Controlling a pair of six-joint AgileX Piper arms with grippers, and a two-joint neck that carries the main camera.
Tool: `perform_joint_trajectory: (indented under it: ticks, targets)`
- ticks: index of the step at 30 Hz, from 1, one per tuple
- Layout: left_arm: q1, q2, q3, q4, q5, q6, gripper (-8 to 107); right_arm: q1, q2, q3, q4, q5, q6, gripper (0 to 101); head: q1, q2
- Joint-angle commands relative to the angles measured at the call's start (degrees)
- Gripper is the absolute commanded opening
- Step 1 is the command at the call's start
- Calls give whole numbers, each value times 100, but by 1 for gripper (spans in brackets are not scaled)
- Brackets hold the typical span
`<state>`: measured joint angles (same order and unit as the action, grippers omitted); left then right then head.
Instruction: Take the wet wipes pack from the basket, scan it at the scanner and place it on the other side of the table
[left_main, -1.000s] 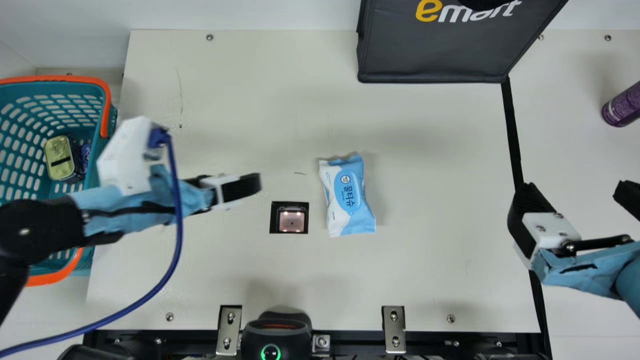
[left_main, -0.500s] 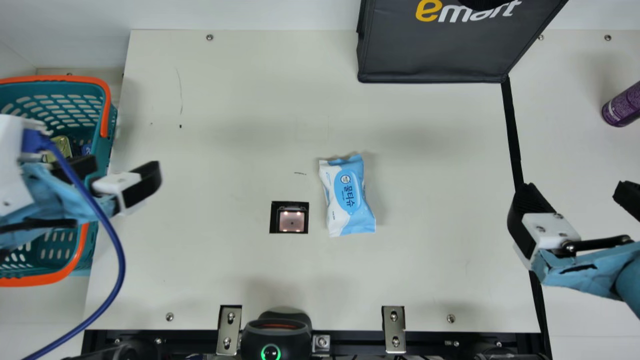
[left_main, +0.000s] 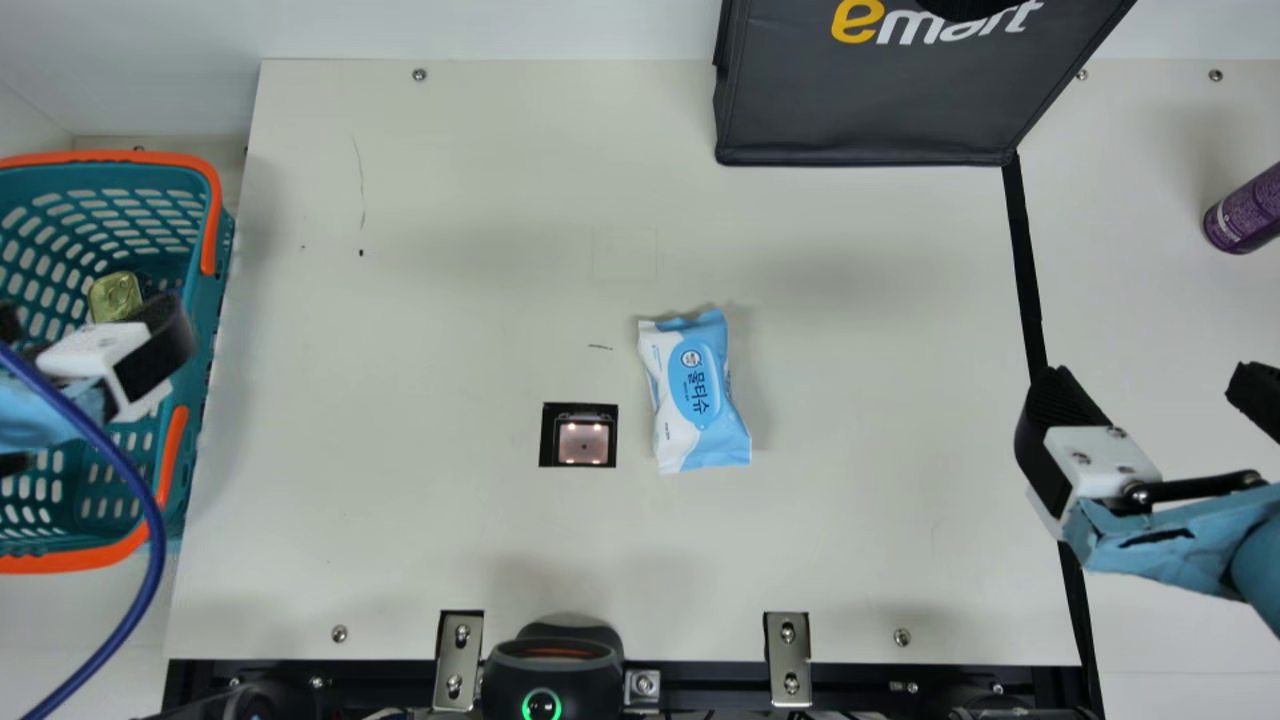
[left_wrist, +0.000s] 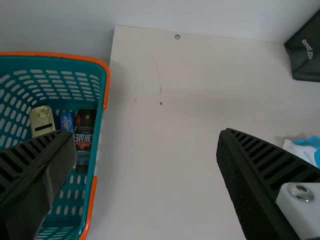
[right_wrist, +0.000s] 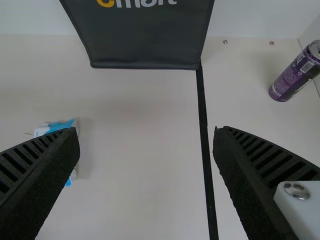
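Wet wipes lie beside the scanner, probably so the right pincer can collect them. It and the left pincer gape, empty.

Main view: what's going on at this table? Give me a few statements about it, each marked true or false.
1. The wet wipes pack lies right of the square scanner window. True.
2. The left gripper is clamped on the wet wipes pack. False: its fingers are apart, over by the basket.
3. A gold-topped tin is in the basket. True.
4. The purple can is inside the black bag. False: it is outside, to the bag's right.
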<state>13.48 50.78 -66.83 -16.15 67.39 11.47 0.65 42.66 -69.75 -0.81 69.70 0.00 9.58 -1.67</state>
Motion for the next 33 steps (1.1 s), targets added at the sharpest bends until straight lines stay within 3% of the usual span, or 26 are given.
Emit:
perform_joint_trajectory:
  ticks: [1, 5, 10, 11, 15, 21, 33]
  targets:
    - [-160, 20, -170, 328, 123, -502, 90, 0, 0, 0, 0, 0, 0, 95, -166, 9]
    - [-709, 115, -289, 753, 251, -1187, 90, 0, 0, 0, 0, 0, 0, 95, -166, 9]
    - [-1627, 243, -101, 1150, 251, -1901, 90, 0, 0, 0, 0, -7, 0, 95, -166, 9]
    - [-1162, 235, -146, 1035, 244, -1536, 90, 0, 0, 0, 0, -7, 0, 95, -166, 9]
    - [-1596, 247, -106, 1126, 239, -1886, 90, 0, 0, 0, 0, -7, 0, 95, -166, 9]
    - [-1625, 247, -106, 1126, 213, -1894, 90, 101, 71, -12, 14, -14, -4, 95, -166, 9]
    - [-1625, 247, -106, 1126, 219, -1894, 90, 1019, 793, 59, 443, -6, -660, 95, -166, 9]
